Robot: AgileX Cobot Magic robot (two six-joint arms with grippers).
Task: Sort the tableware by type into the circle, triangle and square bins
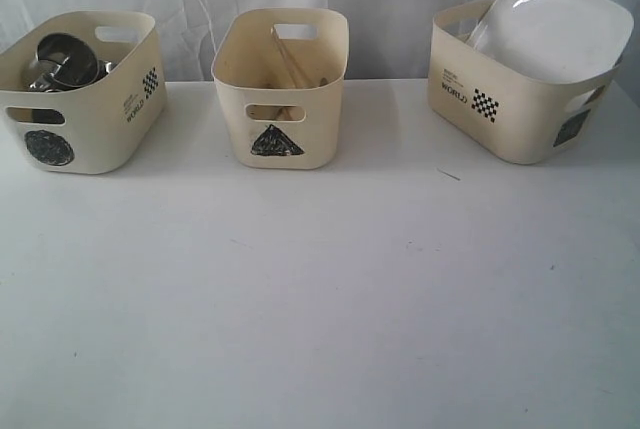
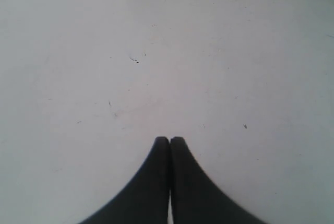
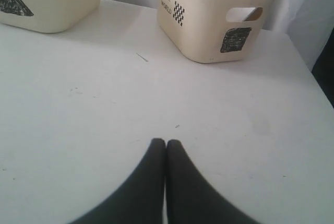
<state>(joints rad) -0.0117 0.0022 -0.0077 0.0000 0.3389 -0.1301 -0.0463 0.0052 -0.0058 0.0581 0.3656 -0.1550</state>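
Exterior: we see three cream bins along the far side of the white table [image 1: 320,299]. On the left, the circle bin [image 1: 100,119] holds steel mugs [image 1: 68,61]. In the middle, the triangle bin [image 1: 310,119] holds chopsticks [image 1: 290,61]. On the right, the square bin [image 1: 520,119] holds the white plate [image 1: 555,29], tilted.
Left wrist: left gripper [image 2: 169,140] clenched on nothing, over the tabletop.
Right wrist: right gripper [image 3: 166,142] clenched, empty, square bin beyond it.

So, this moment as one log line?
circle bin: steel mugs; triangle bin: chopsticks; square bin: white plate; left gripper: shut; right gripper: shut

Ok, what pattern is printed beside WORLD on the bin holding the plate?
A black-and-white checkerboard, clearest in the right wrist view.
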